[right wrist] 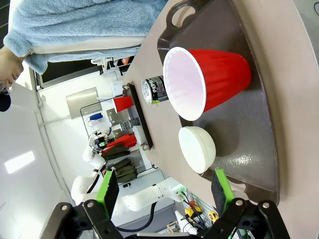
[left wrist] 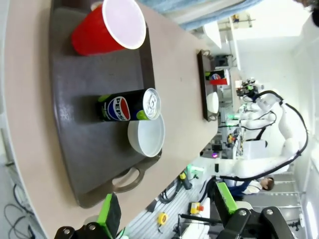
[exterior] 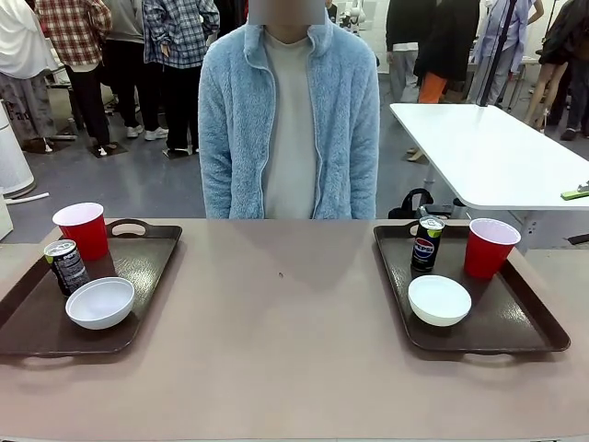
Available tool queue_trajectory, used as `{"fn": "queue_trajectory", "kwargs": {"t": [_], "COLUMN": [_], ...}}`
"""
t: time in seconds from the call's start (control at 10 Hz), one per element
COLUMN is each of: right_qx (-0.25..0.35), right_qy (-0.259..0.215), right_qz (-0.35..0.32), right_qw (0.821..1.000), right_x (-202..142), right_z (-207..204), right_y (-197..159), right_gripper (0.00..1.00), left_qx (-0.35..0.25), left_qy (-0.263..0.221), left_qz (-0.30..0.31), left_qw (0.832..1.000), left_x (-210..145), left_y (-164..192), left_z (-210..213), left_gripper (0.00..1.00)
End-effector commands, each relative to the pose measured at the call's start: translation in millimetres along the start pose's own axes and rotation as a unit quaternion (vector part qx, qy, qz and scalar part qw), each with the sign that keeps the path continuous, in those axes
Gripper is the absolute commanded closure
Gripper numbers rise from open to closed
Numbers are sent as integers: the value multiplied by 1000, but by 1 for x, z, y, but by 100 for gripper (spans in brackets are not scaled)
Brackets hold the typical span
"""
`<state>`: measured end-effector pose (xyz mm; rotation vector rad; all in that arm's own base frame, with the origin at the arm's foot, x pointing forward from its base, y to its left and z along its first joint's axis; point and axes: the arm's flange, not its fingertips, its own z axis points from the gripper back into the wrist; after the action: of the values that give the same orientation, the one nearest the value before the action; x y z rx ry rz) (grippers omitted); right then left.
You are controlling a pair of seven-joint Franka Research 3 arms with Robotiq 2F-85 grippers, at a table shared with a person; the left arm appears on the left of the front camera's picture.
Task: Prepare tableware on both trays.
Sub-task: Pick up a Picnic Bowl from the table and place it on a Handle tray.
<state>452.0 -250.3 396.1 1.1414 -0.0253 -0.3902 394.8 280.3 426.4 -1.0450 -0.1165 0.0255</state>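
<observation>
On the left tray (exterior: 147, 262) stand a red cup (exterior: 83, 228), a Pepsi can (exterior: 67, 265) and a white bowl (exterior: 100, 302). The right tray (exterior: 515, 313) carries a Pepsi can (exterior: 426, 243), a red cup (exterior: 490, 247) and a white bowl (exterior: 439, 299). My left gripper (left wrist: 167, 209) hangs open above its tray (left wrist: 79, 149), apart from the cup (left wrist: 107, 27), can (left wrist: 128, 105) and bowl (left wrist: 147, 135). My right gripper (right wrist: 165, 191) is open too, empty, above its tray (right wrist: 249, 134) with cup (right wrist: 209, 82), can (right wrist: 154, 89) and bowl (right wrist: 197, 148).
A person in a light blue fleece jacket (exterior: 290, 120) stands at the far edge of the table, between the trays. The tan tabletop (exterior: 285, 331) lies bare between both trays. A white table (exterior: 497, 157) stands behind at the right.
</observation>
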Motion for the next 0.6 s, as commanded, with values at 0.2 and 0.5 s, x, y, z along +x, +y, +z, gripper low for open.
{"fn": "queue_trajectory", "kwargs": {"t": [0.2,0.5], "right_qx": [2,2], "right_qy": [-1,-1], "right_qz": [2,2], "right_qw": [1000,1000], "right_x": [0,0], "right_z": [0,0], "right_y": [1,1], "right_gripper": [3,3], "left_qx": [0,0], "left_qy": [-4,-4], "left_qz": [3,3], "left_qw": [1000,1000], "left_x": [-2,-2], "left_y": [2,2], "left_z": [3,3], "left_gripper": [0,0]}}
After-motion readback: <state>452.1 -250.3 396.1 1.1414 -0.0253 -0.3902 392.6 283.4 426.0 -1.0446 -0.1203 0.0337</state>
